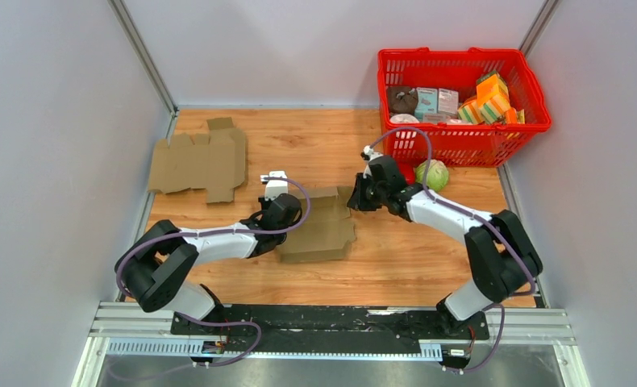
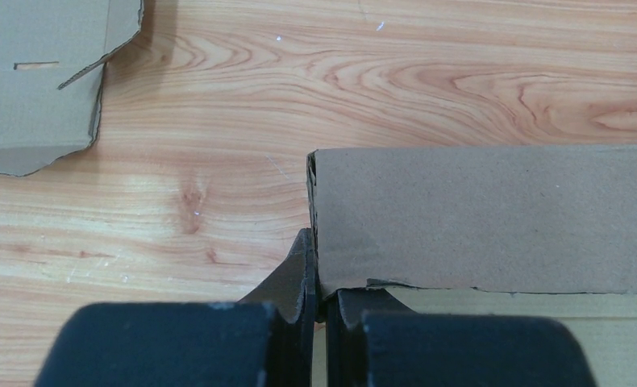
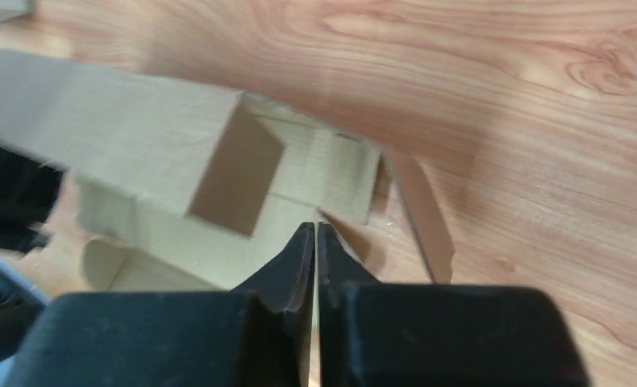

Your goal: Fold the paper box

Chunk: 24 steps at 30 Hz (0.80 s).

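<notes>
here my left gripper (image 2: 318, 278) pinches a raised wall of the brown cardboard box (image 2: 493, 218); my right gripper (image 3: 316, 238) sits pressed together beside it.

The paper box (image 1: 319, 226) is brown cardboard, partly folded, with one long flap raised as a wall. It lies left of the red basket (image 1: 476, 147), apart from it.

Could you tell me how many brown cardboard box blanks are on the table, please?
2. One flat brown cardboard blank lies at the far left; one partly folded brown cardboard blank sits in the middle. None appears hidden.
</notes>
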Each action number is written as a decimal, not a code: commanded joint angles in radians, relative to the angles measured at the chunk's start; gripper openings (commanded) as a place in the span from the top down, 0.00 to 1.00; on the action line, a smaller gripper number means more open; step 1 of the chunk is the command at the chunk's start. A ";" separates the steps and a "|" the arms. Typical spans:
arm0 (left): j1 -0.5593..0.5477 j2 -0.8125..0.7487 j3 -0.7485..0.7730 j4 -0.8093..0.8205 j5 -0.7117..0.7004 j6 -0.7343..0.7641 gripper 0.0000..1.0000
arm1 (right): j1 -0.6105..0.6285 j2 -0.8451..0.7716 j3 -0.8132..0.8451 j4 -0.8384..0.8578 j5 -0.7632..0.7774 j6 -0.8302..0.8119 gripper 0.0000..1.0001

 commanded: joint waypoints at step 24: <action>-0.005 -0.023 -0.002 -0.039 0.037 -0.077 1.00 | 0.092 0.217 0.138 -0.025 0.119 -0.134 1.00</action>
